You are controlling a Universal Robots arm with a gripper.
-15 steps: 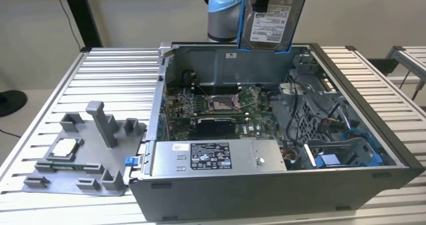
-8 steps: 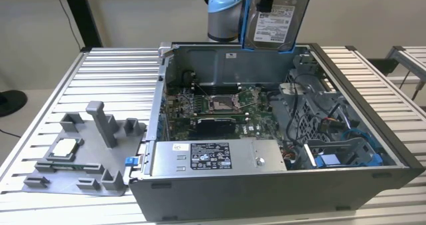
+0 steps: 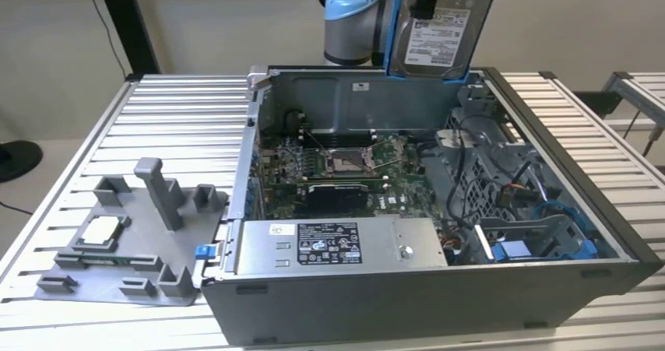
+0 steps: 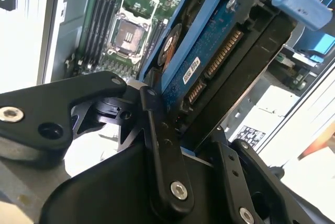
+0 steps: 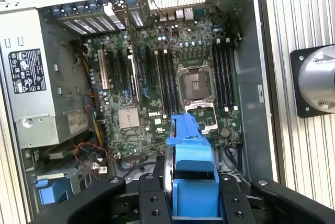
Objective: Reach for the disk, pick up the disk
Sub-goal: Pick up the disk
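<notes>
Tool [image 4: 178, 130] clamped on the disk [image 3: 437, 36] — held upright, lifted clear above the open computer case [image 3: 540, 273], over its rear wall; motherboard [image 5: 172, 82] directly below — counter [image 3: 167, 110] underneath.

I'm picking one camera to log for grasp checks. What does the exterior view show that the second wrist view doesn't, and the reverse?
Exterior view alone: the disk's white label, the grey fixture on the slatted table, and the power supply. Second wrist view alone: the pincer shut on the disk's edge, and its connector pins. Both: the disk held above the open computer case, and the motherboard socket.
</notes>
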